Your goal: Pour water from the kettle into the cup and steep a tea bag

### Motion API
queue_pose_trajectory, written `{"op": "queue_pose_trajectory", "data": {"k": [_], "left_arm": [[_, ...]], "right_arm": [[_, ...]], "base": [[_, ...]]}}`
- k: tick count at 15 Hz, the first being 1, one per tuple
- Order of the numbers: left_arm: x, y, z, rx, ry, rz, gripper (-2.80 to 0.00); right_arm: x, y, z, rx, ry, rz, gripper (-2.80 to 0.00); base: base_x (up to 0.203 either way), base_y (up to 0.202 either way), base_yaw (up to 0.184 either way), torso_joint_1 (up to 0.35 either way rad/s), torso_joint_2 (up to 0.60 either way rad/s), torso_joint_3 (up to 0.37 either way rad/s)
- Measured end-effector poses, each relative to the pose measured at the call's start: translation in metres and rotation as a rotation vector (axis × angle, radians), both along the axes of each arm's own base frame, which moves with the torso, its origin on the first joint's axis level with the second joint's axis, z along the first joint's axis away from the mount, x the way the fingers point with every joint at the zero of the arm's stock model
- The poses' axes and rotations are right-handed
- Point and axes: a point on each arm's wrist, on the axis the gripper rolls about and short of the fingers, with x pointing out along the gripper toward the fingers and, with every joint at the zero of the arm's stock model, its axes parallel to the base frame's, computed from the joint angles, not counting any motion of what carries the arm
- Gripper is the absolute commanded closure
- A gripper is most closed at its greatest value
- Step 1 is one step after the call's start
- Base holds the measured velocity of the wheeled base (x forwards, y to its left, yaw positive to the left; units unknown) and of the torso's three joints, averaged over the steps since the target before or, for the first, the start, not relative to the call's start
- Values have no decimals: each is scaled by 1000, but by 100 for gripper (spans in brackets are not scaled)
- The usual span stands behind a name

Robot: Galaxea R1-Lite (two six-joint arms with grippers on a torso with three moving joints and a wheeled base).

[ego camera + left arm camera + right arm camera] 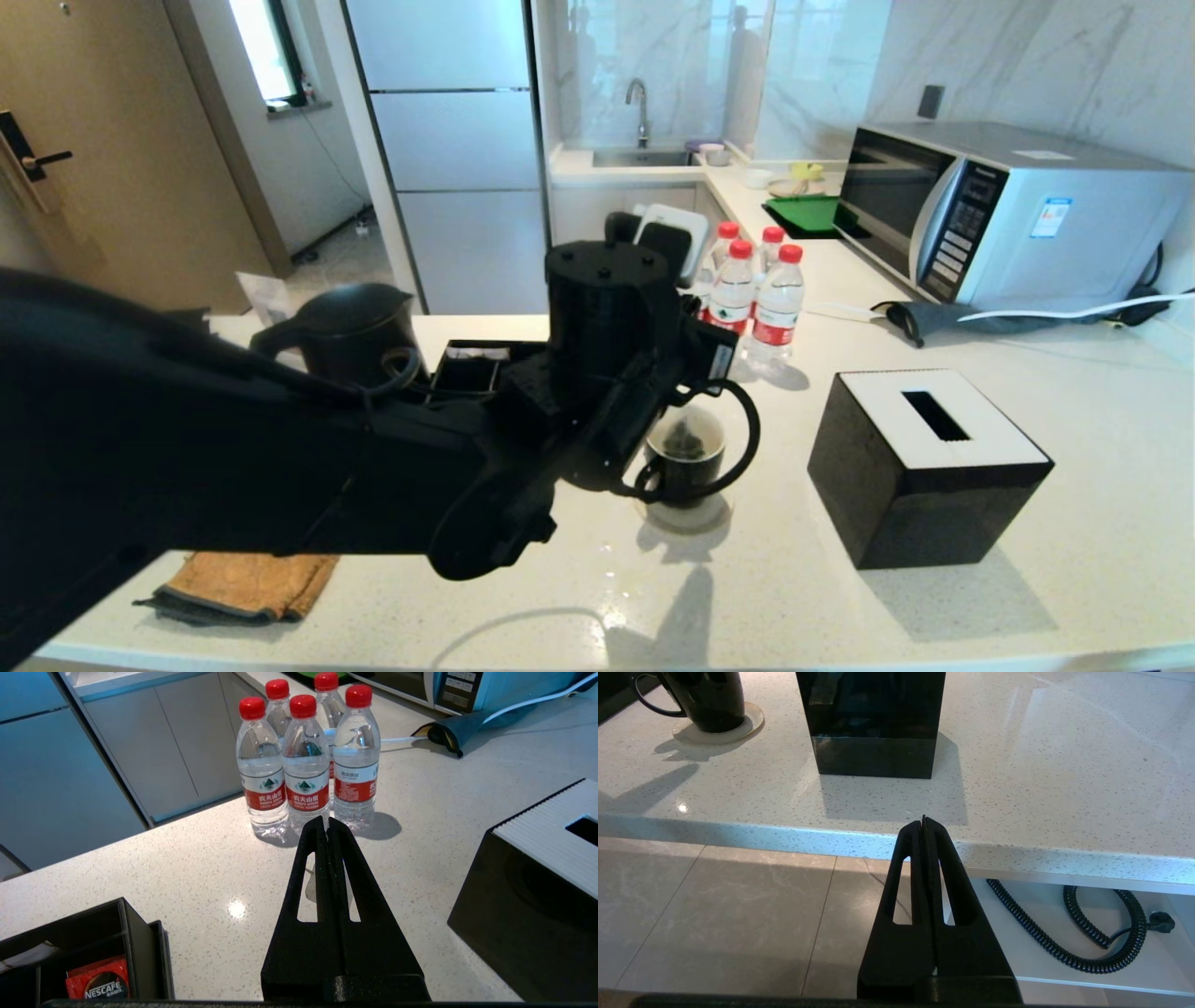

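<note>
black mug: cup (686,464) glossy, white inside, on a pale coaster (686,513), mid table (1074,523)
head view, tea bag: dark lump inside the cup, looks like the tea bag (684,437); string not traceable
head view, water: cup interior looks dark and part filled; level hard to tell
head view, kettle: kettle (350,331) upright, lid on, back left of table, well apart from the cup
head view, left arm: big black arm reaches across from the left, wrist above and just left of the cup, tips hidden
head view, extras: tissue box (929,462) right of cup; bottles (752,294) behind it; sachet tray (467,369) beside the kettle
left wrist view, tool: left tool (327,826) fingers pressed together, a thin white bit shows through the finger slots, possibly string or tag, cannot confirm a pinch
left wrist view, around: bottles straight ahead of the tips, tissue box to one side, red sachet (98,982) in the tray
right wrist view, tool: right tool (924,822) fingers pressed together, holding nothing, parked off the table edge above the floor
right wrist view, around: cup and coaster visible beyond the edge, tissue box next to them
step: judged steeping stage; kettle set down, bag in cup
next move: probably let the string go or dunk the bag gently without tipping the cup, then clear the arm
</note>
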Motion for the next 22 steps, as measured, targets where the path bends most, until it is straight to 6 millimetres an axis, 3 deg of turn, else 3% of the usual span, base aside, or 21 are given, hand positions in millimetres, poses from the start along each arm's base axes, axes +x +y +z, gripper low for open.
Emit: {"op": "queue_pose_trajectory", "data": {"k": [8,18,22], "left_arm": [[-8,8,-28,19,30,7,0],[4,-1,-62,47,63,16,0],[9,-3,-57,41,46,22,0]], "right_arm": [[0,0,0,0,0,0,0],[0,0,0,0,0,0,0],[0,0,0,0,0,0,0]], "base": [[0,0,0,0,0,0],[0,0,0,0,0,0],[0,0,0,0,0,0]]}}
